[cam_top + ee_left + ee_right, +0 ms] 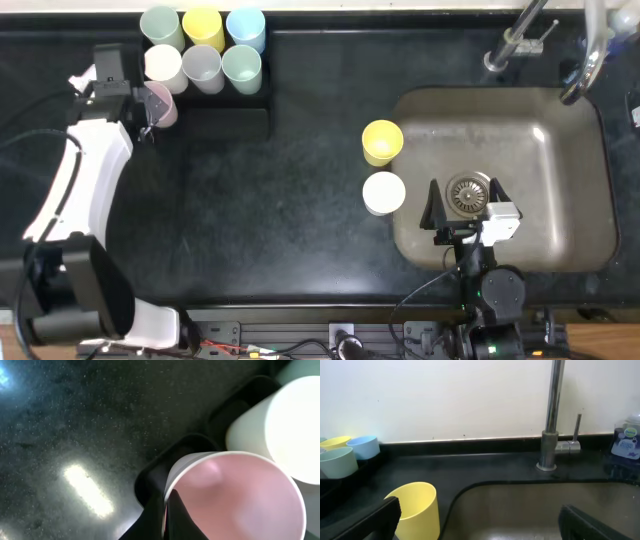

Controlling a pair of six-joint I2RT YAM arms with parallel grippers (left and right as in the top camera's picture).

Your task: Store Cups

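The pink cup (235, 500) is pinched at its rim by the left tool (167, 510), one finger inside the cup and one outside. It is held upright at the near left corner of the black rack (235, 122), just beside a white cup (163, 63) already stored there. Whether its base is yet seated in the compartment cannot be told.

The step in hand is judged to be the setting of this cup into that open compartment. The cup should be kept upright and centred over the compartment, clear of its white neighbour, then lowered straight until the base is borne by the rack. Only then should the rim be released, so that nothing is tipped.

A yellow cup (382, 142) and another white cup (383, 193) are left on the bench, near the sink (560, 130). The right tool (463, 200) is held spread over the sink, with nothing in it.

A labelled bottle (627, 440) is seen by the tap; its print is too small to be read.
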